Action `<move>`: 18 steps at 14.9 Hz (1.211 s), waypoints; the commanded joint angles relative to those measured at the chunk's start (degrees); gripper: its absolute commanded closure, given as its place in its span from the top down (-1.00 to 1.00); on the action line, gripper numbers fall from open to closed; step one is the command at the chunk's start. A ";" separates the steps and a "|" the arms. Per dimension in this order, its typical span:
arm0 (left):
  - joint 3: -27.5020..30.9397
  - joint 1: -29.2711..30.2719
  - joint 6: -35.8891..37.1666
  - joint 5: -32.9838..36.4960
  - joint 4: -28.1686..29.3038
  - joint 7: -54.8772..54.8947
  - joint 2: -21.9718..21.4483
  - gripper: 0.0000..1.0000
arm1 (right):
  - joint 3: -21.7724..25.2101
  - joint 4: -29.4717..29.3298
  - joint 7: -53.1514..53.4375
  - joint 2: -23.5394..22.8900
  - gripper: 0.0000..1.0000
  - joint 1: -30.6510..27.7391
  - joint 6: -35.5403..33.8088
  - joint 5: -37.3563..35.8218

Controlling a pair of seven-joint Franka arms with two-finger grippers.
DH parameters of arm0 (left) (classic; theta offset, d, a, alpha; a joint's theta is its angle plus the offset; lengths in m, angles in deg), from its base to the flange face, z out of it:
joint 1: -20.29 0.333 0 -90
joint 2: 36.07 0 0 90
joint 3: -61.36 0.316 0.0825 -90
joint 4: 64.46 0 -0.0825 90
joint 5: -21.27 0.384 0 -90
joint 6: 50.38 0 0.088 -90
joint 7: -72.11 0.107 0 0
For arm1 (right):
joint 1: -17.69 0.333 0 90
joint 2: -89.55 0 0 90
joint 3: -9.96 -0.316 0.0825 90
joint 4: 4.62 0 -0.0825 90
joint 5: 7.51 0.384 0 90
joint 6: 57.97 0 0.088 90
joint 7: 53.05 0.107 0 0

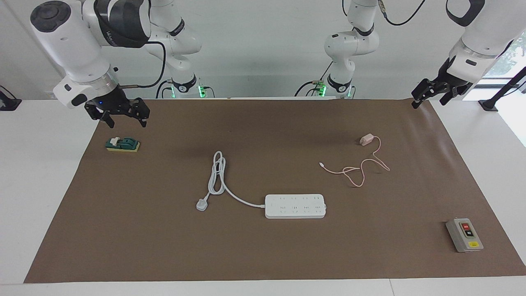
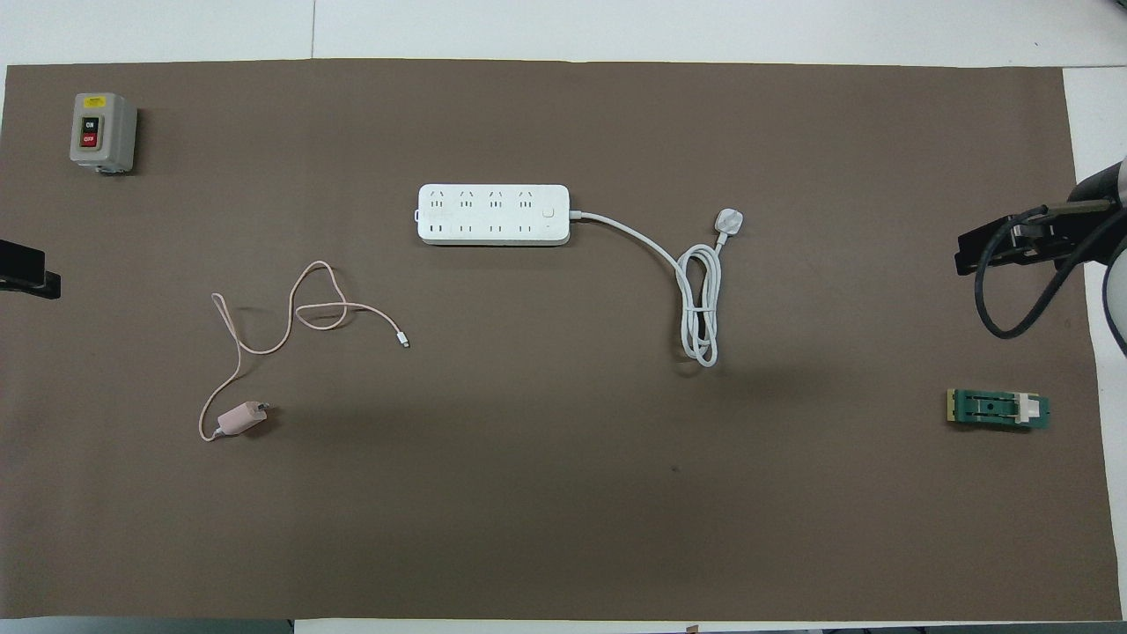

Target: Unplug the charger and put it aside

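grey switch box point(image 2: 103, 132): "ON" on black btn, "OFF" on red btn; yellow label on top, txt unreadable

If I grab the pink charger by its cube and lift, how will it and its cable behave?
The charger looks small, so probably light; it may skid on the mat if nudged rather than pinched. Its thin cable lies in loose loops, so it is likely floppy and would trail, perhaps dragging. It lies apart from the strip, so no socket should resist.
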 commanded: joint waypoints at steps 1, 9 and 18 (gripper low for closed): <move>-0.04 -0.70 -1.65 0.47 0.10 -0.13 0.70 1.00 | -0.31 0.04 -0.16 -0.49 1.00 -0.84 1.41 0.59; -0.13 -2.55 -2.01 -2.61 3.18 1.45 -0.71 1.00 | -0.05 0.56 0.91 1.00 1.00 -0.75 -0.08 0.50; -0.13 -2.90 -0.69 -2.44 3.54 5.24 -1.15 1.00 | -0.05 0.57 0.91 1.71 1.00 -0.66 -0.08 0.50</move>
